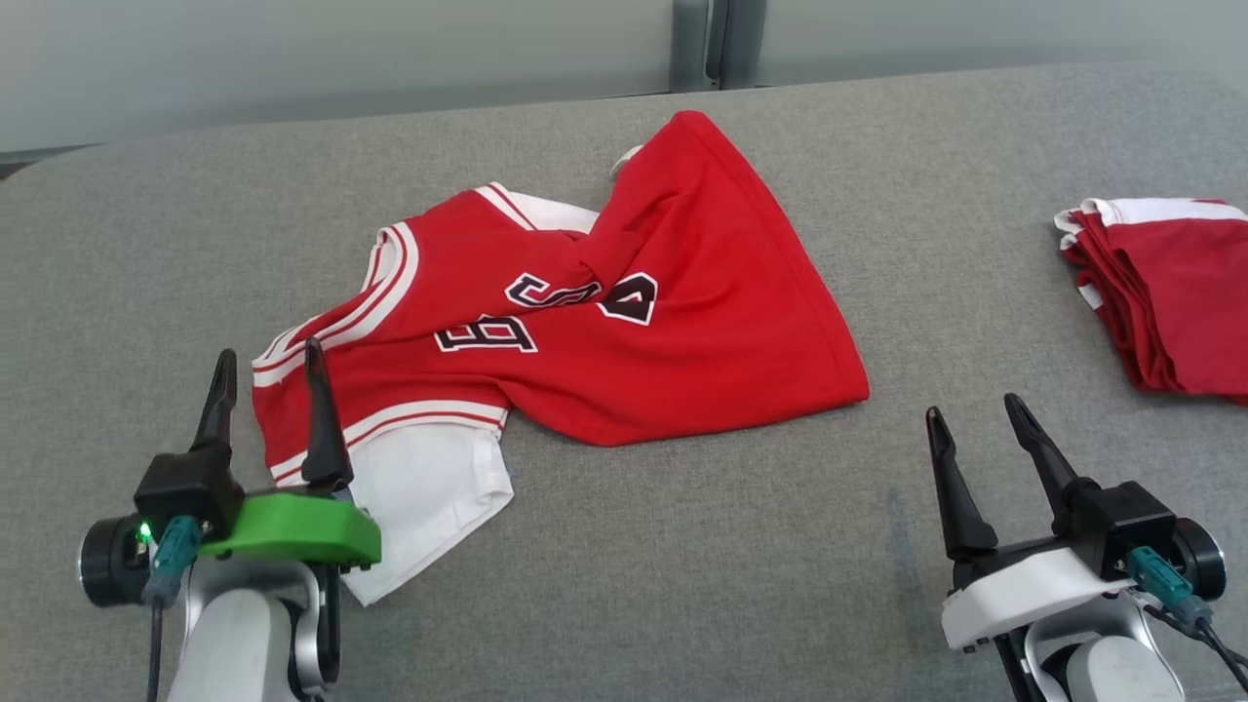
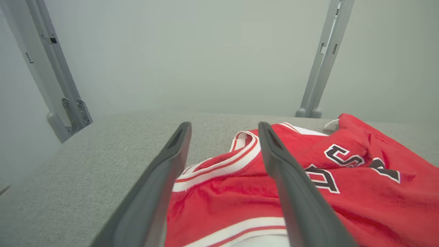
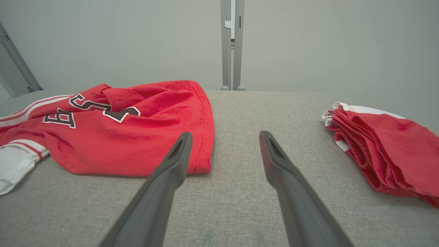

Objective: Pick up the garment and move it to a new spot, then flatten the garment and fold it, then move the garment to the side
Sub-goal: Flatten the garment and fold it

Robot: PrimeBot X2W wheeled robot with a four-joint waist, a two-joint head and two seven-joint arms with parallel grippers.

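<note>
The left tool (image 1: pixel 270 351) is held with fingers apart over the left edge of the crumpled red jersey with white trim (image 1: pixel 682 322). The right tool (image 1: pixel 975 408) is likewise spread and empty. Black, white-edged letters are creased, and an "S" can be read. The jersey is laid mid-way across the grey fabric worktop (image 1: pixel 624 546).

Folded stack of red-and-white fabric garments (image 1: pixel 1170 302) lying at right edge of grey woven upholstered surface (image 1: pixel 682 546), grey metal upright (image 1: pixel 717 44) behind.
</note>
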